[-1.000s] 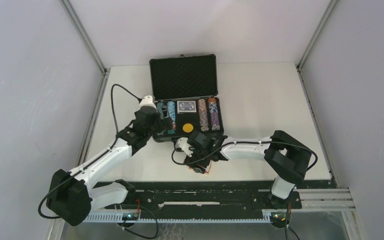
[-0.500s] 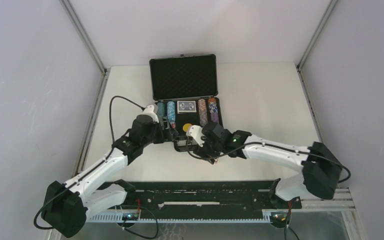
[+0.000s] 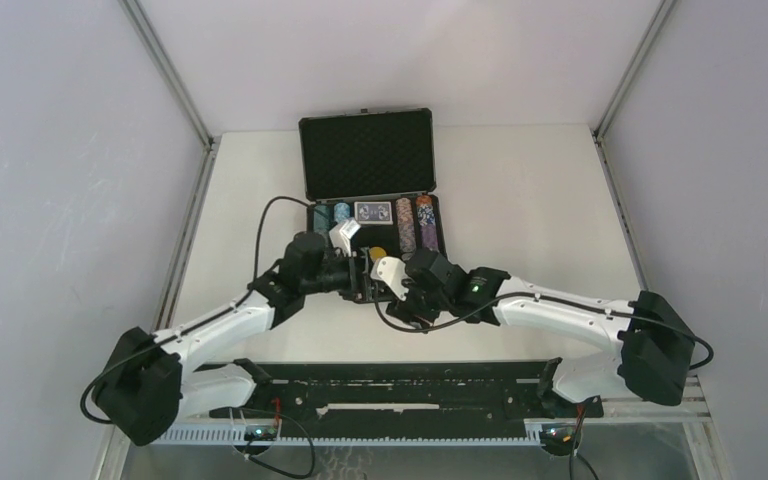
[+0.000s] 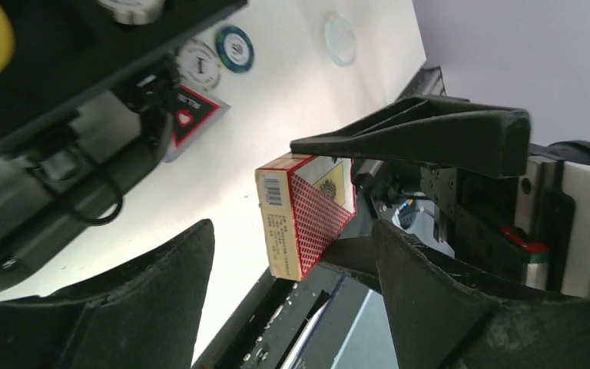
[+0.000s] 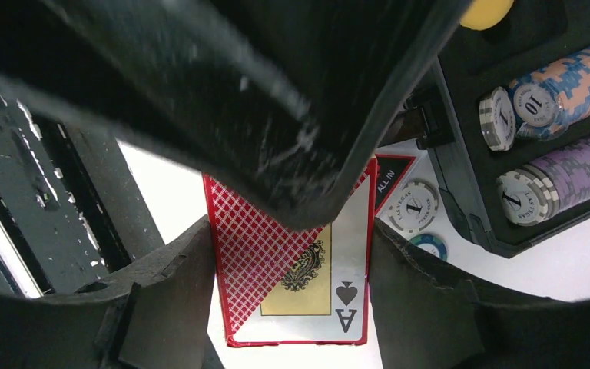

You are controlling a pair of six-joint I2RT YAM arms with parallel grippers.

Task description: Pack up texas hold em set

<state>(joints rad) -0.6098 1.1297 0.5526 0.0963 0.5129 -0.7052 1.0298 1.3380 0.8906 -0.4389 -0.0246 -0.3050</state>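
The right tool clamps the red card deck; the left tool stands wide, straddling that deck without visibly touching it.

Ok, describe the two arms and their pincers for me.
Both arms have white tube links between bulky black joints; black cable loops off the left arm, and a small green light glows on the right arm. The left pincer and right pincer each have two black wedge-shaped fingers and a white block behind.
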